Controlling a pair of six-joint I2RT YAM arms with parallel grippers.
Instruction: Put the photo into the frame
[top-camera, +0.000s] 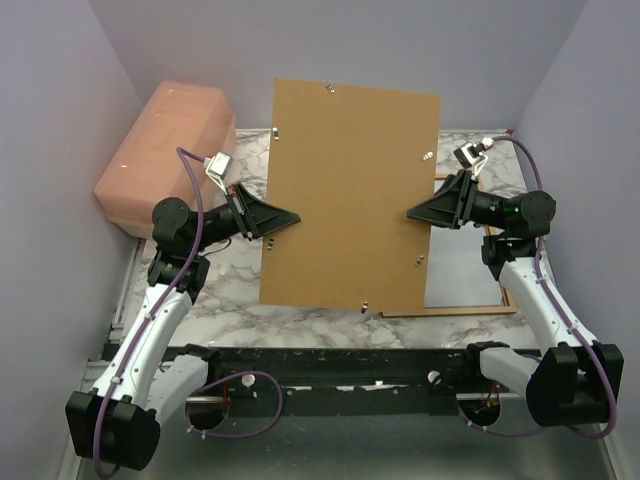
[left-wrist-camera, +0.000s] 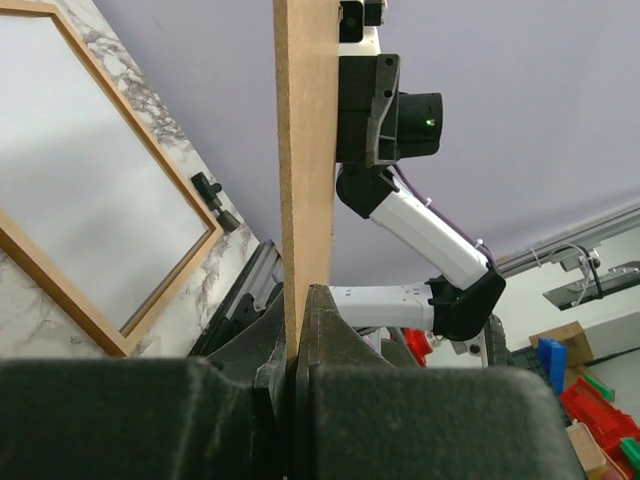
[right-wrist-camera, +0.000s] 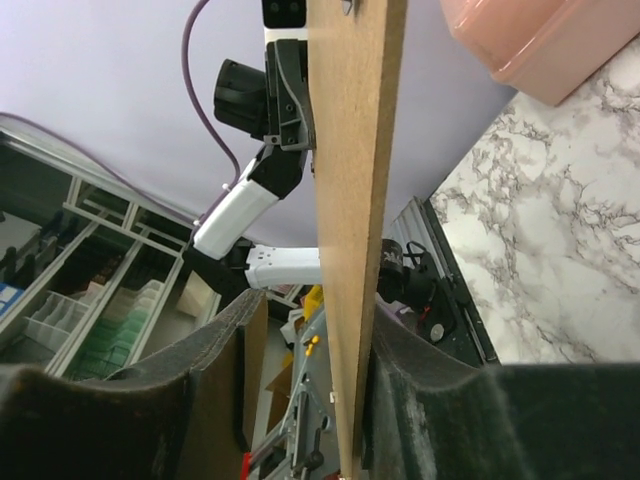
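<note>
From above, a plain brown backing board (top-camera: 350, 190) hangs tilted over the desk (top-camera: 230, 300), raised between the two arms. The left gripper (top-camera: 290, 217) meets its left edge and the right gripper (top-camera: 415, 215) its right edge. The frame (top-camera: 460, 311) lies flat on the right part of the desk, half hidden under the board, with only a grey sheet showing inside it. A pink box (top-camera: 165, 150) sits at the far left. The photo's picture side is nowhere in sight.

In the left wrist view, the jaws are clenched on the board's edge, which rises straight out from between them. The frame (left-wrist-camera: 140, 128) lies on the marble to the left, its inside pale and blank.

In the right wrist view, the board's (right-wrist-camera: 355, 150) other edge sits between the jaws. One jaw is close against it, but a clear gap stands on the other side, so this grasp is not made.

By my judgement the task is at a late stage. The backing is off and the frame lies ready. The print seems to lie in the frame already, blank back up, and the board must yet be set back behind it.
</note>
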